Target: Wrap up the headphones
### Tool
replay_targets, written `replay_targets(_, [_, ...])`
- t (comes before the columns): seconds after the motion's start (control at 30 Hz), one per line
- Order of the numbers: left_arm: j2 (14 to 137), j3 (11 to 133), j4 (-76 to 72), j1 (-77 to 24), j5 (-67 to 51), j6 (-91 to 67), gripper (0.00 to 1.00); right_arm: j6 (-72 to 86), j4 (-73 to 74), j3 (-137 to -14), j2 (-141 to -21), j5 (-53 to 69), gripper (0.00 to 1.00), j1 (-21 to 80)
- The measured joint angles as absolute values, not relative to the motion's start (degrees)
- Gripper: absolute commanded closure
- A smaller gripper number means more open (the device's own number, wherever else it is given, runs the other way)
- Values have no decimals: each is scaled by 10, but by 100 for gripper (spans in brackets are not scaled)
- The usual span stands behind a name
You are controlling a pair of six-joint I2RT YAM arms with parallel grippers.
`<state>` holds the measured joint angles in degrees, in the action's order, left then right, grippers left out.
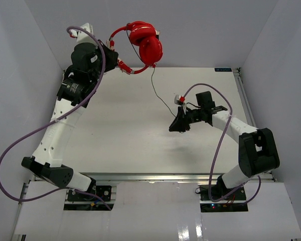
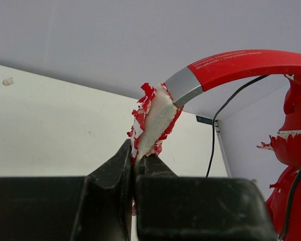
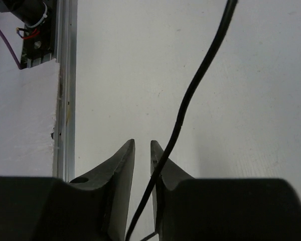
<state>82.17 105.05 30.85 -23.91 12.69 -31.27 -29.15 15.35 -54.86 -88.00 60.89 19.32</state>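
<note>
- We judged the headphones (image 1: pixel 145 42) light, but awkward to handle. The headband (image 2: pixel 241 63) looked stiff and springy, the earcups (image 1: pixel 149 47) padded and soft, and the cord (image 1: pixel 158 93) thin, limp and likely to slip.
- The headband padding (image 2: pixel 155 120) was torn, with pale foam showing through flaking red skin. A hard squeeze there could shed more of it.
- We thought the firm part of the headband was the best hold for the body. The cord would be better pinched near its hanging middle.
- In the top view the headphones hung above the table (image 1: pixel 115 130) at its 12 o'clock edge and rested on nothing.
- The left gripper (image 2: pixel 135 160) was clamped on the ragged middle of the headband. It sat at about 8 o'clock from the earcups, which dangled on its far side.
- The cord dropped from the earcups toward 5 o'clock and reached the right gripper (image 1: pixel 176 125), which was toward the table's 3 o'clock side.
- In the right wrist view the jaws stood narrowly apart. The cord ran in from 1 o'clock, along the inner edge of one finger, and down into the gap.
- As far as we could see, the cord was not pinched.
</note>
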Motion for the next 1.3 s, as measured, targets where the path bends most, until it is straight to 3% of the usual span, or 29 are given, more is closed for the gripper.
replay_targets(0.27, [823, 1010, 307, -222, 115, -320, 100, -336, 207, -549, -831, 490, 92, 249])
replay_targets(0.53, [897, 975, 281, -221, 116, -323, 100, -425, 288, -587, -732, 160, 92, 464])
replay_targets(0.77, [994, 859, 261, -222, 111, -307, 100, -500, 340, -728, -724, -60, 92, 479])
replay_targets(1.03, [1052, 766, 238, -286, 95, -259, 100, -527, 332, -792, -751, -153, 92, 478])
replay_targets(1.3, [1022, 658, 173, -379, 27, -242, 100, -519, 298, -792, -756, -136, 92, 412])
